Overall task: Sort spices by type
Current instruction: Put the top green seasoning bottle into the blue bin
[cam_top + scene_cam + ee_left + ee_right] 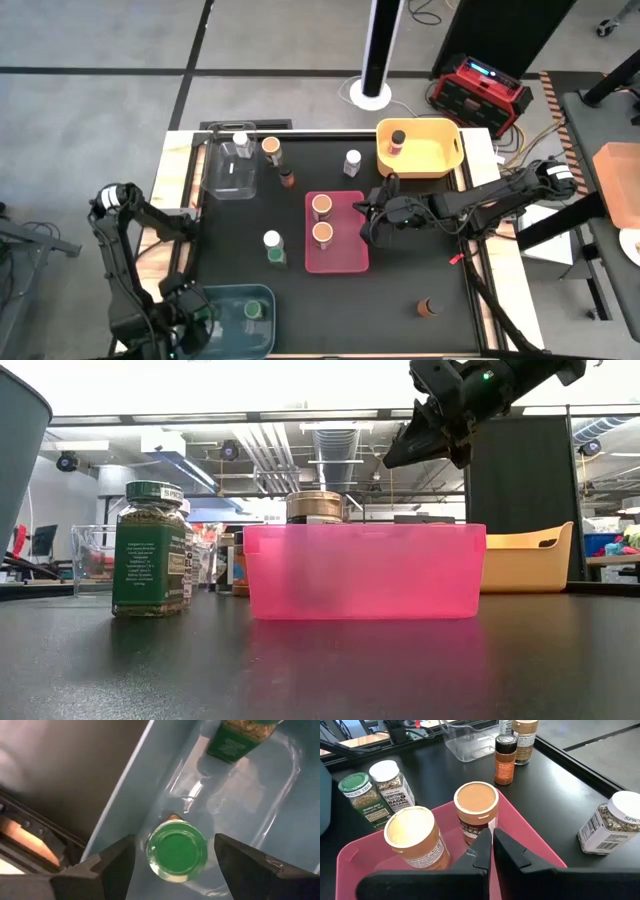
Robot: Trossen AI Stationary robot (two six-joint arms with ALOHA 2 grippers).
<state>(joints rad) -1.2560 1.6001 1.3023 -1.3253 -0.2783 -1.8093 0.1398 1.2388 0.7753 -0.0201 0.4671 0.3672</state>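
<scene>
My left gripper (175, 865) hangs open over the blue bin (238, 296) at the table's near left. Its fingers stand on either side of a green-lidded spice jar (176, 851) without touching it. That jar stands upright on the bin floor, and a second green-lidded jar (240, 737) stands farther along in the same bin. My right gripper (491, 836) is shut and empty. It hovers above the right rim of the pink bin (340, 262), in which two orange-lidded jars (476, 800) (410, 827) stand upright.
A yellow bin (440, 160) at the far right holds a dark-lidded jar (397, 138). A clear bin (230, 180) stands at the far left. Loose jars stand beside it (271, 150) (287, 178), at mid-table (352, 160) and left of the pink bin (272, 240). A brown jar (427, 307) lies near right.
</scene>
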